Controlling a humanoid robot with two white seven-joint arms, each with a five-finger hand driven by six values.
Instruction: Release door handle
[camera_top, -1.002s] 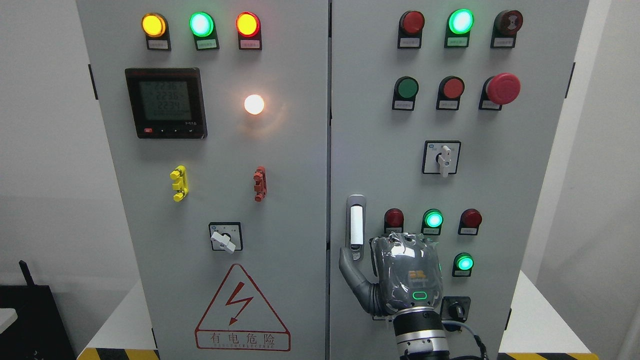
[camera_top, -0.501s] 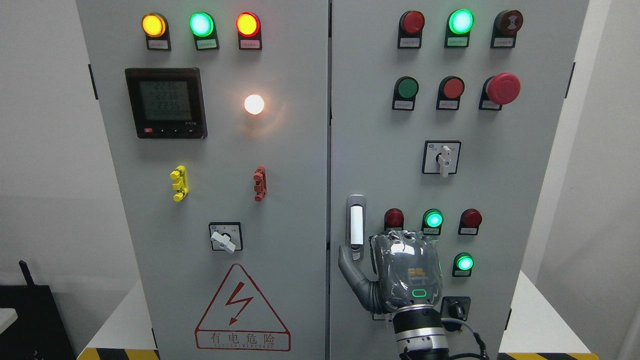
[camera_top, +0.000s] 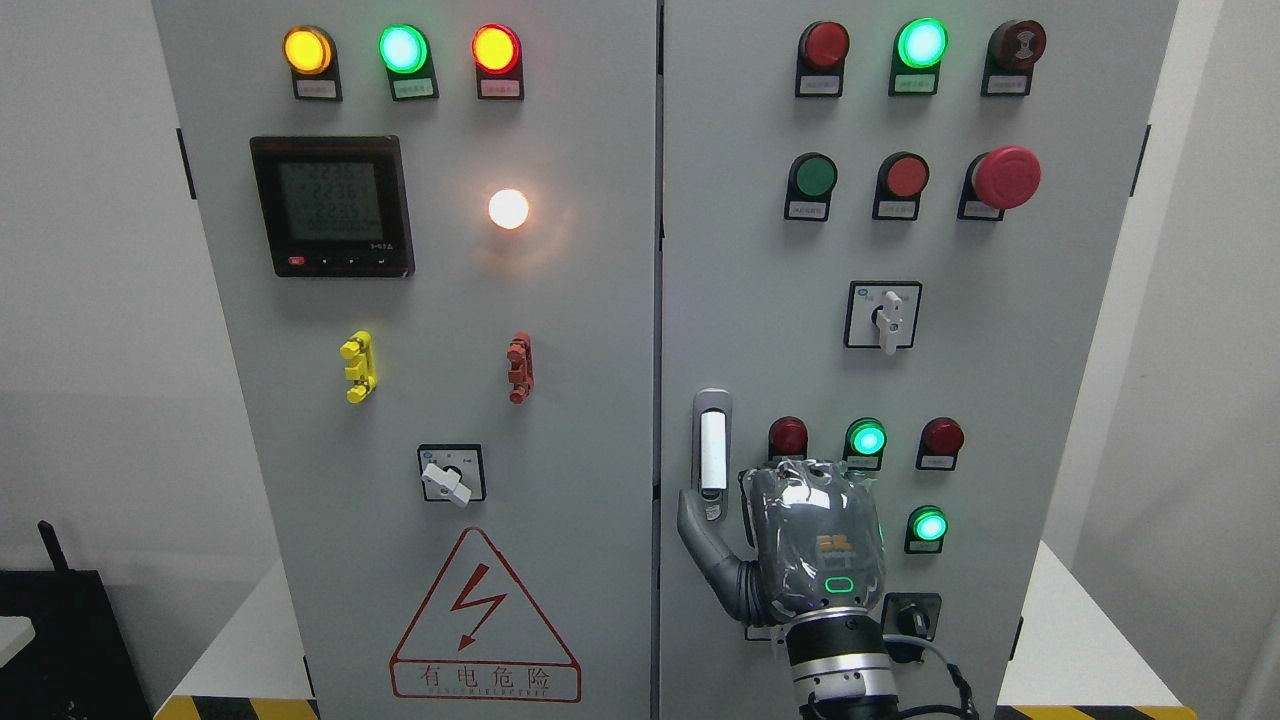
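Note:
The door handle (camera_top: 712, 448) is a narrow upright white bar in a grey recess at the left edge of the cabinet's right door (camera_top: 760, 300). The whole bar is in plain sight and lies flush with the door. My right hand (camera_top: 800, 540), grey and wrapped in clear film, is up against the door just below and to the right of the handle. Its back faces me. Its left edge reaches the lock plate at the handle's lower end. My left arm does not show.
The right door carries several lamps and push buttons, a red mushroom stop button (camera_top: 1005, 177) and a rotary switch (camera_top: 886, 317). On the left door are a meter (camera_top: 331, 206), another switch (camera_top: 452, 476) and a warning triangle (camera_top: 484, 620). White table edges flank the cabinet.

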